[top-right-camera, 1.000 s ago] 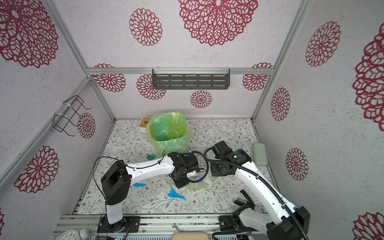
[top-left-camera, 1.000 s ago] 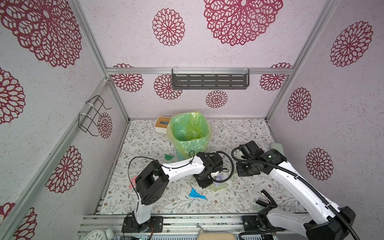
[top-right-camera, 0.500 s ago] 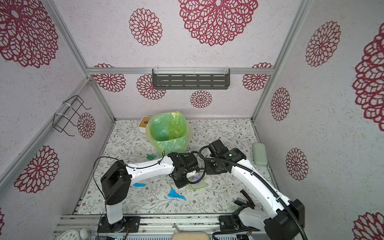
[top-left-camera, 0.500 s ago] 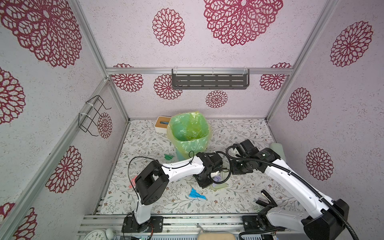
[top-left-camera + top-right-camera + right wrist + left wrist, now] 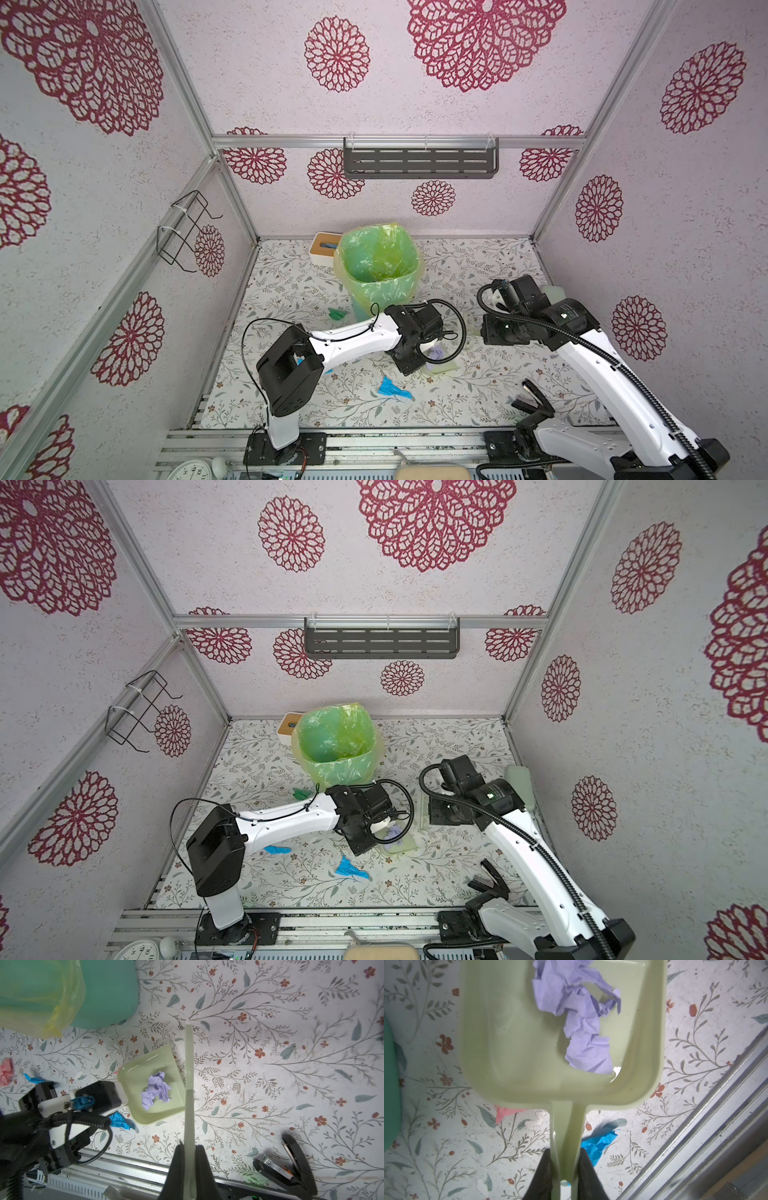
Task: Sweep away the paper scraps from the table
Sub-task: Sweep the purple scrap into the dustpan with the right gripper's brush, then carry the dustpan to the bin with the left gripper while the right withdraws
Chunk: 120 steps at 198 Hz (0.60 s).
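Pinkish walls with crimson rosettes box in the white vine-printed table. Closest to the front rail there's a black opened stapler lying by the right arm's base, and a bright blue crumpled paper scrap sitting loose on the print. Another small blue scrap peeks out beside the left arm.

A bit further in, the left gripper has its fingers pinched tight on the handle of a pale green plastic dustpan, and a lilac crumpled paper scrap is lying inside the pan. A pink paper scrap shows just beside the pan's rear edge near the handle.

The right gripper is clamped on a thin pale green plastic sweeper strip, which runs right along the pan's open lip. Can't tell if they actually touch.

Further back, a green paper scrap lies near the foot of the teal bin with the yellow-green plastic liner. Behind the bin there's a white box with a wooden top, and a grey slotted metal shelf hangs on the back wall.
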{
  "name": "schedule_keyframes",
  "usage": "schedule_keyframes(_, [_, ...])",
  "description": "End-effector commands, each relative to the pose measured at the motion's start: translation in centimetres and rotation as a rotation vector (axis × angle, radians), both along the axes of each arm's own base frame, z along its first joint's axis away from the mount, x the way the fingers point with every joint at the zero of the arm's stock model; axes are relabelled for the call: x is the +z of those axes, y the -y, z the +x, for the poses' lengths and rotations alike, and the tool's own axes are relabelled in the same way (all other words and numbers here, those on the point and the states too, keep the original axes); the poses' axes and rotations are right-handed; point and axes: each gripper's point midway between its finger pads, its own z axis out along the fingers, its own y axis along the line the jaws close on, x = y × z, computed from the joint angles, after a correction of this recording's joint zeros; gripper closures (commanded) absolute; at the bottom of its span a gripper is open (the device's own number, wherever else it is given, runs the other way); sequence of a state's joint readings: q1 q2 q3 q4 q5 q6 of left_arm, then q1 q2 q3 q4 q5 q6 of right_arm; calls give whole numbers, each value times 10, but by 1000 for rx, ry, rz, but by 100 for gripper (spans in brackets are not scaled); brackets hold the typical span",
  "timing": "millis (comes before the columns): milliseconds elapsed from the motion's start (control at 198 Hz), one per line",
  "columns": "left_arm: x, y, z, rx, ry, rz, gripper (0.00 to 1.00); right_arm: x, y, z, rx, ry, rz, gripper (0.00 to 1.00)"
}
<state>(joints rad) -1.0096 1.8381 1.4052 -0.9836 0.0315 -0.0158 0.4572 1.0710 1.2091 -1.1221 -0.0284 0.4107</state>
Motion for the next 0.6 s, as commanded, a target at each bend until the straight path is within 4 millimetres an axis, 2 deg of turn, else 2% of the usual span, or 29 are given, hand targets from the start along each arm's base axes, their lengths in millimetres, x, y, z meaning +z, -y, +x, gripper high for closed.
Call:
schedule_keyframes(0, [19,5,7,23,50,-72,92,16,20,1,-30,55,-45,100])
schedule_keyframes(136, [36,5,7,42,75,-114,92,22,35,3,-64,84,-52,100])
schedule_keyframes(247, [57,5,7,63,100,-155,92,21,42,7,-81,94,-43,100])
schedule_keyframes(600, [137,-3,2,130,192,-258,91,2,43,24,-96,101,68,100])
